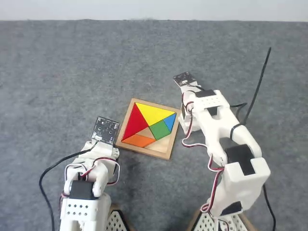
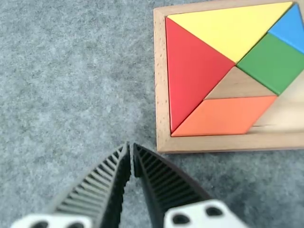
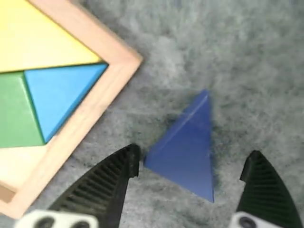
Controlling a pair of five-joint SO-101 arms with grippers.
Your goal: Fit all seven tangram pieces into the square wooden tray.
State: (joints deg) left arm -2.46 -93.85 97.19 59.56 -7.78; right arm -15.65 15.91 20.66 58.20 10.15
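Note:
The square wooden tray (image 1: 144, 150) lies mid-table holding red (image 1: 134, 121), yellow (image 1: 154, 114), green (image 1: 159, 130), light blue (image 1: 170, 122), orange (image 1: 139, 140) and plain wood (image 2: 237, 85) pieces. One triangular slot (image 2: 285, 111) is bare. A dark blue triangle (image 3: 187, 147) lies flat on the carpet just outside the tray's corner (image 3: 118, 61). My right gripper (image 3: 194, 156) is open, low over the triangle, with a finger on each side of it. My left gripper (image 2: 130, 147) is shut and empty, just off the tray's edge nearest the orange piece.
Grey carpet (image 1: 57, 72) covers the whole table with open room on every side of the tray. The right arm's body (image 1: 216, 120) hides the carpet beside the tray's right corner in the high view. Cables (image 1: 255, 91) trail off both arms.

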